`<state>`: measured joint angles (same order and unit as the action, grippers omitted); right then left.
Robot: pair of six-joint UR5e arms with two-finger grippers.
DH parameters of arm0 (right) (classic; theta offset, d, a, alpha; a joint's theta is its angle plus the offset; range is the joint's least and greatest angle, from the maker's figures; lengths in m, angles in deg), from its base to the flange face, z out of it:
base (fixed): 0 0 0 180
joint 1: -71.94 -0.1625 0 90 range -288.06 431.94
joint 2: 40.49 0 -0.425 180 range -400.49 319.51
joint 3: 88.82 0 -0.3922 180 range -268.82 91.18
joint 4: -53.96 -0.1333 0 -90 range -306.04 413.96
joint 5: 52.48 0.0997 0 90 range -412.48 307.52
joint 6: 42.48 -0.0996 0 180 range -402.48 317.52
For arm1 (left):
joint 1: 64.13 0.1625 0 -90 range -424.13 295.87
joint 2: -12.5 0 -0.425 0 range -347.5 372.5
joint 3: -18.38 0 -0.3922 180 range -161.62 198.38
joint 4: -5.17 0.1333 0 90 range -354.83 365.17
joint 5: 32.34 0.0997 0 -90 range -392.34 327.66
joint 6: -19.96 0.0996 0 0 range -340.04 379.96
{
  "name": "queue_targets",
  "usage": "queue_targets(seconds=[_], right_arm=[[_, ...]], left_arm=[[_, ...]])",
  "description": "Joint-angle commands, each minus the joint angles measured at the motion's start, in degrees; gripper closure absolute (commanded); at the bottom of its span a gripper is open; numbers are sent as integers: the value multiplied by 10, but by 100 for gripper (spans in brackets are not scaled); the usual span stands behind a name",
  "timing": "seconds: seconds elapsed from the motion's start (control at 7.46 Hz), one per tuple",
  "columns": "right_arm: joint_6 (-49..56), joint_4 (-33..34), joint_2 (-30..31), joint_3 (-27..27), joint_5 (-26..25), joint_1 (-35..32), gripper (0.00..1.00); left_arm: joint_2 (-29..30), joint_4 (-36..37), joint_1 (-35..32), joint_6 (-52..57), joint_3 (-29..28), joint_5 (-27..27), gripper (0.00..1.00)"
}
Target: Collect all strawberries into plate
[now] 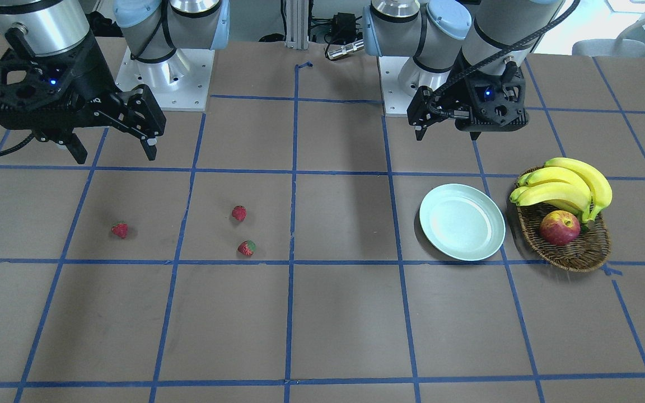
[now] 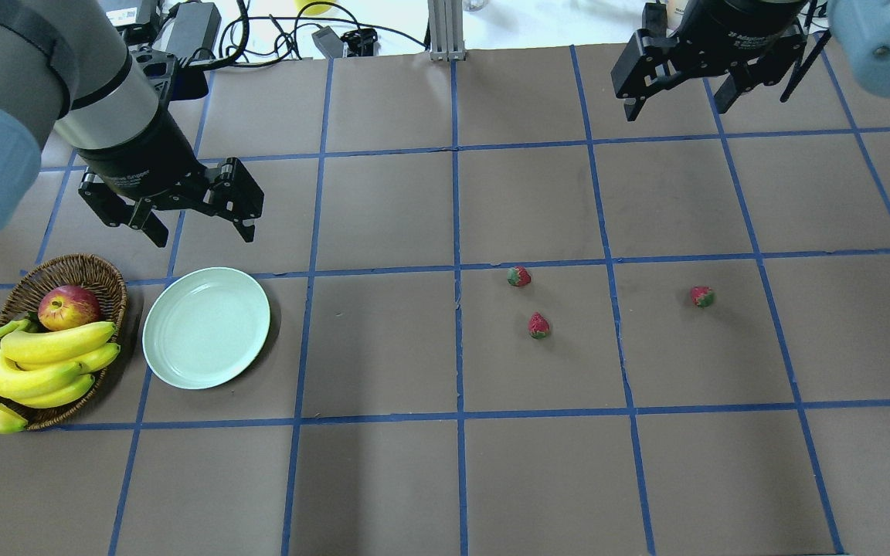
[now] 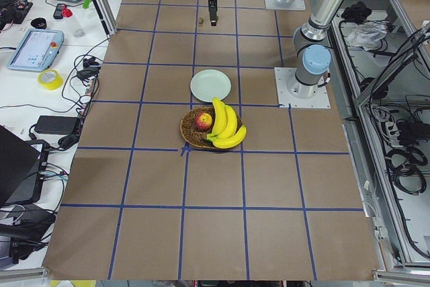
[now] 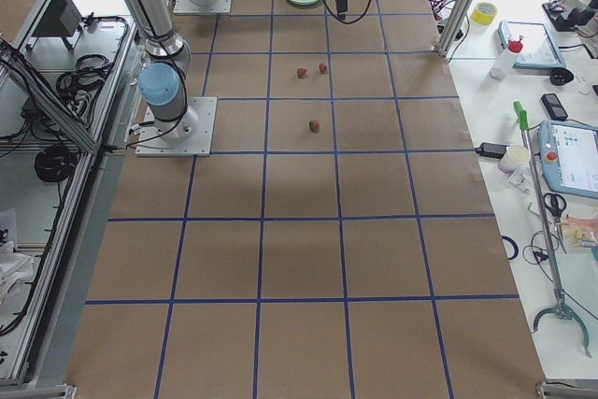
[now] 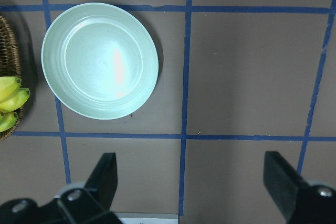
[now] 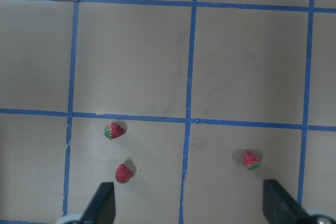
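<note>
Three small red strawberries lie on the brown table: two close together (image 2: 519, 276) (image 2: 539, 326) and one apart (image 2: 701, 296). The right wrist view shows them too (image 6: 115, 130) (image 6: 123, 173) (image 6: 251, 159). The pale mint-green plate (image 2: 206, 327) sits empty beside the basket. My left gripper (image 2: 202, 232) hovers open just beyond the plate, which also shows in the left wrist view (image 5: 100, 60). My right gripper (image 2: 677, 104) hangs open high over the far side of the table, well away from the strawberries, with nothing between its fingers.
A brown wicker basket (image 2: 66, 270) left of the plate holds a red-yellow apple (image 2: 68, 306) and a bunch of bananas (image 2: 35, 363). Blue tape lines grid the table. The arm bases (image 1: 166, 78) stand at the robot's edge.
</note>
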<state>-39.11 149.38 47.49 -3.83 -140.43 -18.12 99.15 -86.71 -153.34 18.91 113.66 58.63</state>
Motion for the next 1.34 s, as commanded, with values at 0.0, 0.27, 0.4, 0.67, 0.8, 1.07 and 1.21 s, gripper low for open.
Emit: queue_targets(seconds=[0.0,0.27,0.4,0.67,0.8,1.07,1.21], right_arm=[[1,2,0,1,0,1,0],[1,2,0,2,0,0,0],[0,2,0,2,1,-2,0],[-1,1,-1,2,0,-1,0],[-3,0,-1,9,1,-2,0],[-16,1,-6,27,8,-13,0],[-29,32,-26,52,8,-20,0]], left_arm=[[-1,-1,0,0,0,0,0],[-1,-1,0,0,0,0,0],[0,-1,0,0,0,0,0],[-1,-1,0,0,0,0,0],[-1,-1,0,0,0,0,0],[1,-1,-1,0,1,0,0],[2,-1,-1,-1,1,-1,0]])
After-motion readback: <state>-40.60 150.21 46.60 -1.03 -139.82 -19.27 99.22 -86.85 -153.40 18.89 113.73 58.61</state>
